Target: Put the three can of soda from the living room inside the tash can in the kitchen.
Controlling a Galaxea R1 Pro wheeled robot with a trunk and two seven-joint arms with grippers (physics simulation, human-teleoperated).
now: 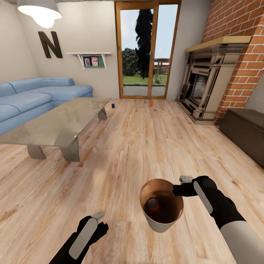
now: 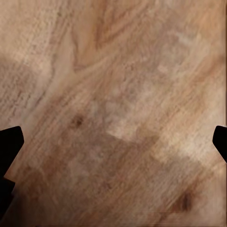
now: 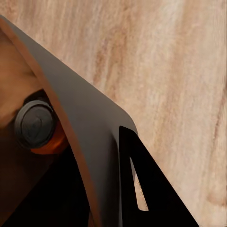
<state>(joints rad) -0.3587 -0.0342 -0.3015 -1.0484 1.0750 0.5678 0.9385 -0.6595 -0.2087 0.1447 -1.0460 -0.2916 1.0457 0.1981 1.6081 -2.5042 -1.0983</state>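
Fingers of the right gripper (image 1: 182,187) are pinched on the rim of the bin (image 1: 161,223), one inside the wall and one outside, and the bin hangs from them above the wood floor (image 1: 139,146). One orange can (image 1: 153,204) lies at the bottom of the bin, just beside and below those fingers; the right wrist view shows its grey top (image 3: 34,124) against the brown inner wall. The left gripper (image 1: 98,216) is spread wide and holds nothing, with its dark fingertips (image 2: 10,142) at the two edges of the left wrist view and bare floorboards between them.

Two cans remain, standing upright on the floor far ahead of both grippers, near the glass door (image 1: 146,51). A blue can (image 1: 113,105) sits by the far end of the low table (image 1: 55,126). A second orange can (image 1: 151,103) stands apart from it, toward the right arm's side. Since the right hand is occupied with the bin, the free left gripper seems the likelier one to pick them up, and the blue can lies more on its side.
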